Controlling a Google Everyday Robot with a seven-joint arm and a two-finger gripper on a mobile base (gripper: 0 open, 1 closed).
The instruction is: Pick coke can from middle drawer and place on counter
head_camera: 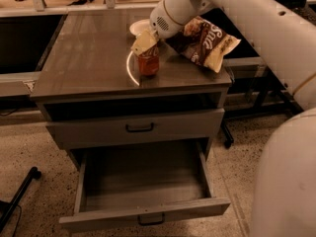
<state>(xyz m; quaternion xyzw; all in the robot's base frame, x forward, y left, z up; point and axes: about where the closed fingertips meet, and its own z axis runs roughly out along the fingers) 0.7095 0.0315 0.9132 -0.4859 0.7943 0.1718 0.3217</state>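
The red coke can (148,64) stands upright on the grey-brown counter (89,58), near its middle front, beside a thin bright arc of light. My gripper (144,43) comes down onto the can's top from the upper right and is opening around it. The middle drawer (143,216) is pulled wide open below, and its grey inside shows nothing in it.
A brown chip bag (205,41) lies on the counter just right of the can, under my arm. A white dish (139,27) sits behind the can. The upper drawer front (138,127) is closed. My white base (286,181) fills the right side. A black stand leg (19,196) lies on the floor at left.
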